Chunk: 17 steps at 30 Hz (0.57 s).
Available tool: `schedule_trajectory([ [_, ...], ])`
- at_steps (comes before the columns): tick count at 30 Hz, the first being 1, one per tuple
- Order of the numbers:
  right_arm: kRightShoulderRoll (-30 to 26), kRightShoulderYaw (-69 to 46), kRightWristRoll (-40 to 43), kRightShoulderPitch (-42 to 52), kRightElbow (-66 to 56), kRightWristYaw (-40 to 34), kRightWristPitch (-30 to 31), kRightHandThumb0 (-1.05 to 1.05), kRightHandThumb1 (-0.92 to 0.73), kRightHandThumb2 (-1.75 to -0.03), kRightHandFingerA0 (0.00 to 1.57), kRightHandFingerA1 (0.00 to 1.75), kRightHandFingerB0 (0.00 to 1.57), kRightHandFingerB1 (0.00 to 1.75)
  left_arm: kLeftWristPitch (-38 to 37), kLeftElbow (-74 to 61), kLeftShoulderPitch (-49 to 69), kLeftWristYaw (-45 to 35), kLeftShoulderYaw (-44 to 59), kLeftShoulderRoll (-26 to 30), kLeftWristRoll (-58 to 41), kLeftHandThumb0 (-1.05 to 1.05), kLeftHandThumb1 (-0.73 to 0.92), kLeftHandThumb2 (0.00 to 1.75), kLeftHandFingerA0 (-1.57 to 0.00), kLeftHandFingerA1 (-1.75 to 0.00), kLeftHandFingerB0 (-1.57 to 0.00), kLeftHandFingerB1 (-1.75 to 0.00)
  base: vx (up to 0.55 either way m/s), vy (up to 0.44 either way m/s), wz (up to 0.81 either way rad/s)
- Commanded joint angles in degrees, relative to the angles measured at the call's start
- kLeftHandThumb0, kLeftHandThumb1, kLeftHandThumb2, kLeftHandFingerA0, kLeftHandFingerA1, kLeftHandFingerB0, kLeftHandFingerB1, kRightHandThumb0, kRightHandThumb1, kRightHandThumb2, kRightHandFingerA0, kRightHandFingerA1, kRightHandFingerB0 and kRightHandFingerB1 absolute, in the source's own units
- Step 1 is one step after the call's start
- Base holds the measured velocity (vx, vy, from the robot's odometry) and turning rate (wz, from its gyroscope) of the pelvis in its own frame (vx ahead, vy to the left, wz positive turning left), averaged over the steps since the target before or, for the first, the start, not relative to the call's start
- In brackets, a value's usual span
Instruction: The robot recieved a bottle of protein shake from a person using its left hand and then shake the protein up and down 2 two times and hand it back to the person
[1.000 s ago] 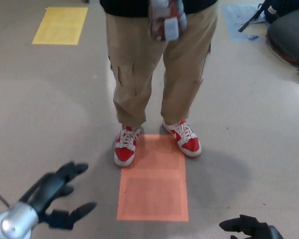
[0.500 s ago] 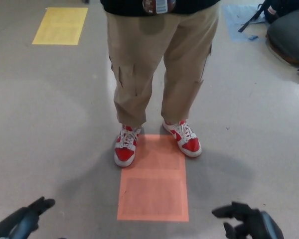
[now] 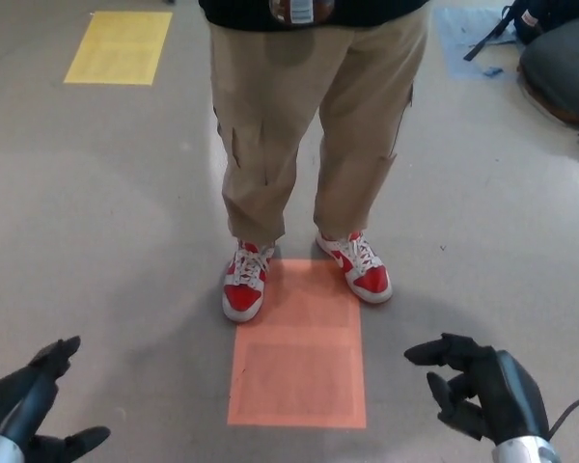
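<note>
**Bottle up top with the person, both robot hands low and empty**

While the bottle [image 3: 291,11] sits right at the top edge of the head view, only its lower part shows, a dark body with a pale label, in front of the person's black top [image 3: 367,10]. Below it come the tan cargo trousers [image 3: 314,116], legs apart, and down at the floor the red-and-white sneakers [image 3: 245,283], one touching the top left corner of the orange floor square [image 3: 297,371], the other at its top right corner. Down in the bottom left corner, the left hand [image 3: 29,410] is wide open, fingers spread, holding nothing. Over at bottom right, the right hand [image 3: 482,386] is open too, fingers loosely curled and apart, nothing in it. Both hands are well apart from the bottle. Further out, a yellow floor square [image 3: 118,46] lies top left, and dark bags [image 3: 560,63] rest top right.
</note>
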Motion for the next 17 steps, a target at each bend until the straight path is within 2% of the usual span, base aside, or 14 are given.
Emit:
schedule_trajectory([
  [1, -0.6, 0.5, -1.4, -1.4, 0.7, -4.0, 4.1, -0.2, -0.73, -0.62, 0.9, 0.51, 0.81, 0.48, -6.3, 5.0, -2.9, 4.3, -2.0, 0.1, 5.2, -0.8, 0.58, 0.92, -0.33, -0.48, 0.0, -0.16, 0.0, 0.0, 0.0],
  [2, -0.5, 0.5, -1.3, -1.6, 0.7, -4.2, 4.2, -0.2, -0.73, -0.62, 0.88, 0.5, 0.81, 0.48, -6.1, 5.6, -3.4, 4.8, -2.4, 0.0, 5.6, -0.81, 0.59, 0.93, -0.32, -0.48, 0.0, -0.16, 0.0, 0.0, 0.0],
  [3, -0.5, 0.6, -1.5, -1.7, 0.7, -4.4, 4.5, -0.21, -0.74, -0.62, 0.93, 0.52, 0.81, 0.48, -5.8, 6.1, -3.9, 4.8, -2.8, 0.0, 6.2, -0.78, 0.61, 0.96, -0.25, -0.46, 0.0, -0.19, 0.0, 0.0, 0.0],
  [8, -0.8, 2.0, -2.7, -1.1, 0.8, -4.8, 6.4, -0.21, -0.73, -0.63, 0.99, 0.52, 0.8, 0.47, -6.5, 7.0, -3.9, 6.8, -5.0, -0.1, 8.7, -0.87, 0.68, 1.0, -0.24, -0.45, 0.0, -0.13, 0.0, 0.0, 0.0],
  [9, -0.8, 2.2, -2.8, -0.7, 0.8, -4.8, 6.5, -0.22, -0.75, -0.63, 0.98, 0.56, 0.78, 0.46, -6.8, 6.9, -3.3, 7.7, -5.3, -0.3, 9.0, -0.78, 0.64, 0.98, -0.24, -0.46, 0.0, -0.21, 0.0, 0.0, 0.0],
  [11, -1.0, 2.8, -3.2, 0.4, 0.7, -4.7, 7.2, -0.22, -0.76, -0.63, 0.95, 0.52, 0.78, 0.45, -7.8, 6.5, -1.5, 10.2, -6.1, -1.0, 9.9, -0.79, 0.65, 0.99, -0.28, -0.48, 0.0, -0.22, 0.0, 0.0, 0.0],
  [12, -1.1, 3.2, -3.4, 1.0, 0.6, -4.8, 7.1, -0.23, -0.76, -0.63, 0.96, 0.5, 0.77, 0.45, -8.1, 6.4, -0.7, 10.9, -6.2, -1.2, 10.1, -0.75, 0.79, 0.65, -0.33, -0.33, -0.06, -0.2, 0.0, 0.0, 0.0],
  [13, -1.2, 3.7, -3.7, 1.9, 0.6, -5.1, 6.9, -0.23, -0.76, -0.63, 0.96, 0.5, 0.77, 0.45, -8.3, 6.3, 0.3, 11.7, -6.4, -1.5, 10.3, -0.75, 0.79, 0.65, -0.33, -0.33, -0.06, -0.2, 0.0, 0.0, 0.0],
  [14, -1.4, 4.3, -4.0, 3.3, 0.5, -4.5, 6.2, -0.25, -0.77, -0.64, 0.94, 0.52, 0.78, 0.44, -8.4, 5.6, 2.2, 12.9, -6.7, -1.8, 10.7, -0.76, 0.65, 0.97, -0.27, -0.47, -0.03, -0.28, 0.0, 0.0, 0.0],
  [16, -1.6, 5.3, -4.5, 5.3, 0.3, -4.2, 5.7, -0.27, -0.78, -0.63, 0.92, 0.53, 0.78, 0.44, -8.7, 4.9, 4.7, 14.1, -7.1, -2.1, 11.1, -0.75, 0.65, 0.96, -0.27, -0.47, -0.03, -0.28, 0.0, 0.0, 0.0],
  [17, -2.0, 6.8, -5.8, 5.9, 0.3, -4.8, 6.3, -0.27, -0.77, -0.65, 0.96, 0.55, 0.77, 0.43, -9.3, 5.1, 5.7, 15.4, -7.2, -2.3, 11.3, -0.73, 0.63, 0.95, -0.27, -0.47, -0.03, -0.31, 0.0, 0.0, 0.0],
])
